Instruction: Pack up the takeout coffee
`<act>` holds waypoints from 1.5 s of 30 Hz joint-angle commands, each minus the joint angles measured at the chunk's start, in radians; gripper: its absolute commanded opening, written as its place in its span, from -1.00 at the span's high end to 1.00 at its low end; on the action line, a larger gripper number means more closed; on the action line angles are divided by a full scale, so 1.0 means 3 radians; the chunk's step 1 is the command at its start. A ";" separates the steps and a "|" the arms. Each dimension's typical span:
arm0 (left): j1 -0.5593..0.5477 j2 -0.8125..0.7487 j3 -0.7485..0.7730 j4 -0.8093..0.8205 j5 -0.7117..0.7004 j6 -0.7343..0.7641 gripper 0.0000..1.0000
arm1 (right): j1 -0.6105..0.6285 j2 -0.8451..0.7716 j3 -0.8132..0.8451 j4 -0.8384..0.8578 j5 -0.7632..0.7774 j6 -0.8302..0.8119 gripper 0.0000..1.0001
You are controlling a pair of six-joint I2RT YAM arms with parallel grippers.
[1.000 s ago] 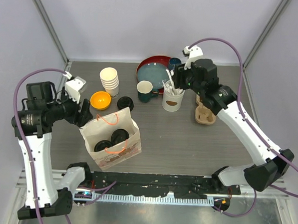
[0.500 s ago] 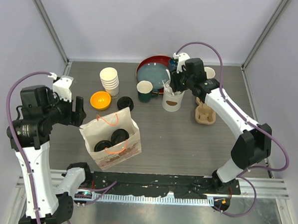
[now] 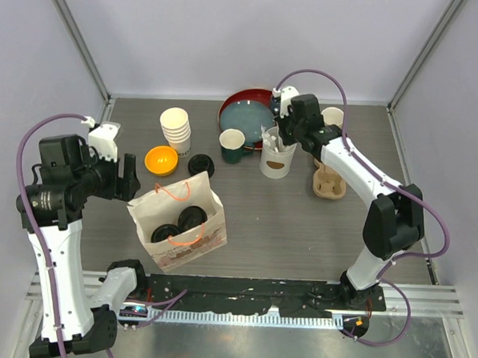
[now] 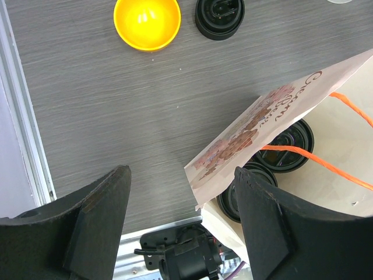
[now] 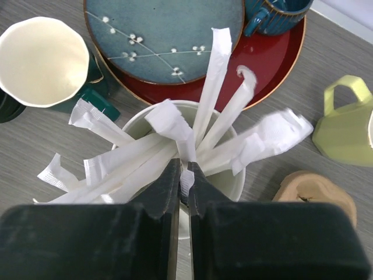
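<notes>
Top view: your left claw [image 3: 128, 178] is hanging wide open and gripping nothing, just beside the left wall of the paper bag [image 3: 191, 245]; probably you're parking it there so the bag mouth is staying free. The two takeout coffees [image 3: 191, 218] are sitting upright side by side inside the bag, black lids up, so the cups look packed. Your right claw [image 3: 278, 139] is reaching down over the white straw holder [image 3: 281, 167] in front of the red tray [image 3: 224, 106], but from up here you can't tell what the jaws are doing. Left wrist view: the splayed fingers [image 4: 96, 216] are framing the bag's printed edge without touching it, and both lids are showing below the orange handles. This view is also showing the loose black lid [image 4: 220, 16] and the orange bowl [image 4: 147, 22] on the bare table, well apart from the bag. Right wrist view: this one is settling what the overhead hides. The jaws are clenching on the tip of one wrapped straw [image 5: 175, 131] standing in the holder, gripping high so the neighbours aren't getting dragged. My guess is you're fetching a straw for the bag.
</notes>
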 commanded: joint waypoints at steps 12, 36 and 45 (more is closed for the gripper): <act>-0.0007 -0.0027 -0.0041 0.0031 0.0149 0.0034 -0.50 | 0.0001 -0.0719 0.0131 0.0126 0.0175 -0.0249 0.98; -0.0007 -0.0032 -0.0092 -0.0005 0.0154 0.0132 -0.50 | 0.0001 -0.0372 0.0157 -0.0053 0.0083 -0.0153 0.98; -0.0007 -0.0037 -0.0097 -0.0015 0.0139 0.0137 -0.51 | 0.0001 -0.0178 0.0172 -0.0053 0.0011 -0.0132 0.98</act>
